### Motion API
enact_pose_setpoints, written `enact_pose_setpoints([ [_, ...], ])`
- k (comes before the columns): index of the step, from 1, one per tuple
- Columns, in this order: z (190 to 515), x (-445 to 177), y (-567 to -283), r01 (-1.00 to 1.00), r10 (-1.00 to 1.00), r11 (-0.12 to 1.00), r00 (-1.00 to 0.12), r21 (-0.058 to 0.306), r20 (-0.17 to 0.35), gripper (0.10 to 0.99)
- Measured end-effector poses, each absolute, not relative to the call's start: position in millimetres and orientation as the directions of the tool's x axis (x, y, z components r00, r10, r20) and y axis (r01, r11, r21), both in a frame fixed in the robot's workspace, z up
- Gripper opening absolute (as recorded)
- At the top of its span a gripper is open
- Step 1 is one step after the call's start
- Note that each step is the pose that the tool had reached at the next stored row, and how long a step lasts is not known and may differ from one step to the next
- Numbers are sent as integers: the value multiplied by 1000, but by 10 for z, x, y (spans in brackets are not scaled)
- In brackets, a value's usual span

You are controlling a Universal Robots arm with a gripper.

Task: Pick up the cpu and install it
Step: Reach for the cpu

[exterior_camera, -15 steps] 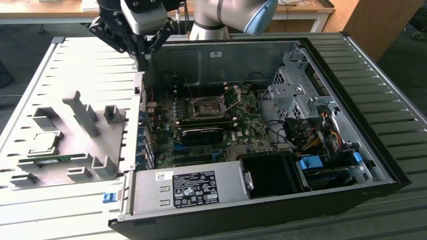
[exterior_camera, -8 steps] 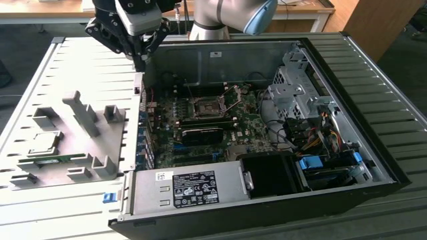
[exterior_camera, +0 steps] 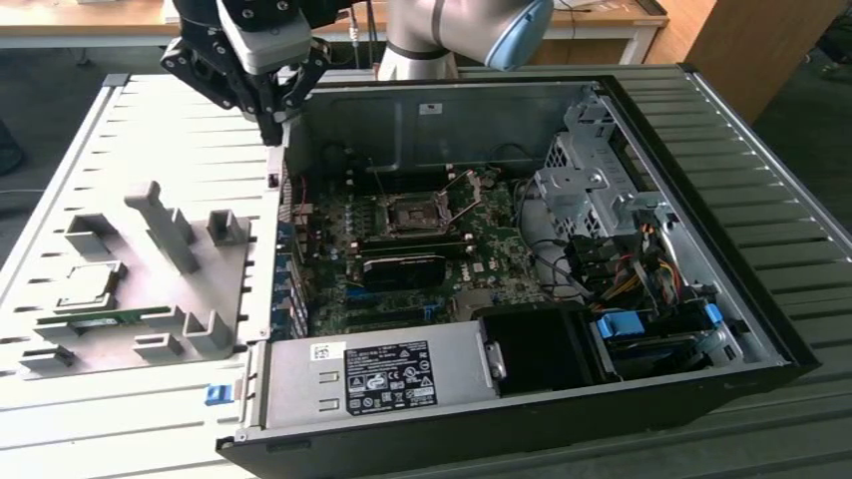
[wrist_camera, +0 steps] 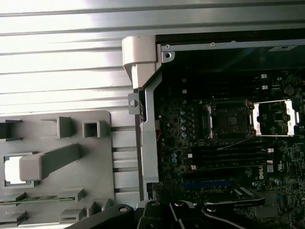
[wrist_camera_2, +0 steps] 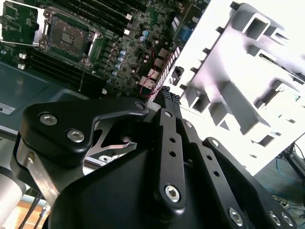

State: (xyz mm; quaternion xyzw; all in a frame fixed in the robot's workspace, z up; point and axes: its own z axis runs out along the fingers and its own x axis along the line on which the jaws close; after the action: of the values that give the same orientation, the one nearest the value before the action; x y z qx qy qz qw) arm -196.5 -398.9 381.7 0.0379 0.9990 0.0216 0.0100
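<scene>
The hand (exterior_camera: pixel 275 128) hangs from the arm (exterior_camera: pixel 466 28) above the far corner of the computer case (exterior_camera: pixel 426 130), over the case's wall on the exterior view's left. It points down, its fingers drawn together to a narrow tip with nothing between them; the second wrist view shows the same closed tip (wrist_camera_2: pixel 167 94).

On the exterior view's left of the case lies a grey moulded tray (exterior_camera: pixel 147 150) with pockets and upright posts. The cpu (exterior_camera: pixel 88 285) lies flat in a square pocket at the tray's edge farthest from the case, well apart from the hand. Just beside it, nearer the camera, a green memory stick (exterior_camera: pixel 100 319) lies in a long slot.

Inside the open case the motherboard lies flat. Its socket (exterior_camera: pixel 410 214) stands unfilled with the metal frame swung back, as the first wrist view (wrist_camera: pixel 228 119) shows. A power supply (exterior_camera: pixel 379 374) fills the case's near end, and a drive cage (exterior_camera: pixel 593 190) the side on the exterior view's right.

Tray and case rest on a ribbed grey counter (exterior_camera: pixel 759 140). A wooden desk (exterior_camera: pixel 80 15) stands beyond the case.
</scene>
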Motion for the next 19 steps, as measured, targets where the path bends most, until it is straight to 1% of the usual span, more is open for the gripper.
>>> enact_pose_setpoints([
  [19,3777,-2120,-3989,76,76,996,-997,43,-13,122],
])
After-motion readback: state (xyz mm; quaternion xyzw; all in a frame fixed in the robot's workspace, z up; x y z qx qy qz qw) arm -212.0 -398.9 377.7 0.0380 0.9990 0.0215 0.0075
